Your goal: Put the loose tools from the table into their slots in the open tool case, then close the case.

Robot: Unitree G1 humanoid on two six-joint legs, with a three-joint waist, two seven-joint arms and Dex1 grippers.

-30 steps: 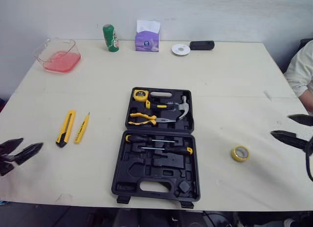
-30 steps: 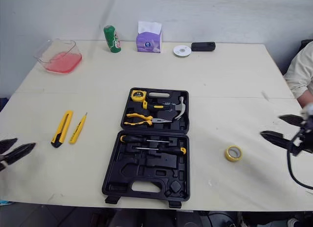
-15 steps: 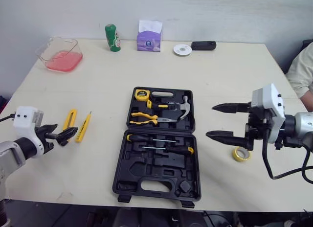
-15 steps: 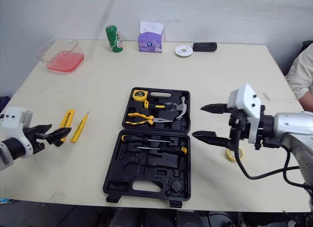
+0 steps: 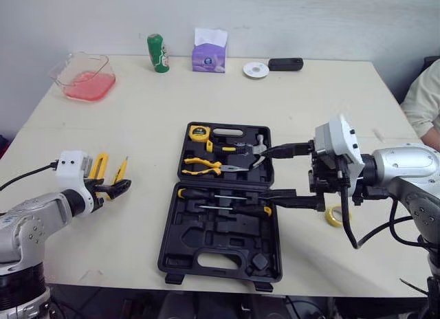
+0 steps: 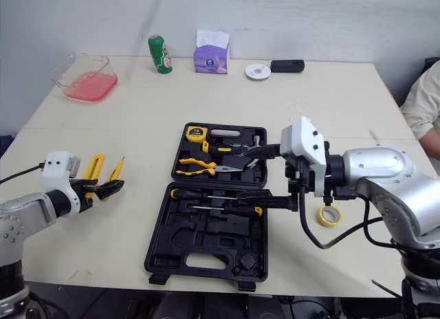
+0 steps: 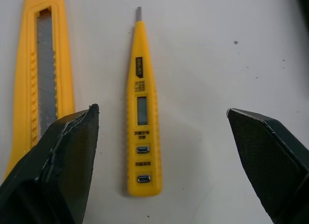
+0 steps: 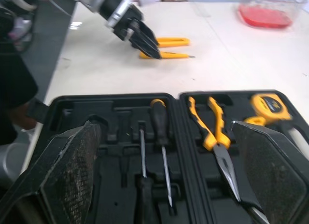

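Observation:
The black tool case (image 5: 172, 254) lies open mid-table, holding a tape measure (image 5: 198, 133), pliers (image 5: 201, 166), a hammer (image 5: 258, 148) and screwdrivers (image 5: 227, 197). To its left lie a yellow utility knife (image 5: 96, 166) and a yellow tester pen (image 5: 121, 169). In the left wrist view my left gripper (image 7: 161, 109) is open, its fingers straddling the tester pen (image 7: 141, 113) beside the knife (image 7: 43, 84). My right gripper (image 5: 265, 173) is open, well above the case's right side near the hinge. A yellow tape roll (image 5: 335, 216) lies right of the case, under the right arm.
Along the far edge stand a clear container of pink liquid (image 5: 84, 77), a green can (image 5: 157, 53), a purple tissue box (image 5: 208, 52), a white disc (image 5: 255, 69) and a black device (image 5: 284, 63). A person's sleeve (image 5: 425, 99) shows at the right edge.
Both arms have come in from the table's sides. The left gripper has reached the tester pen; the right gripper has moved left over the case.

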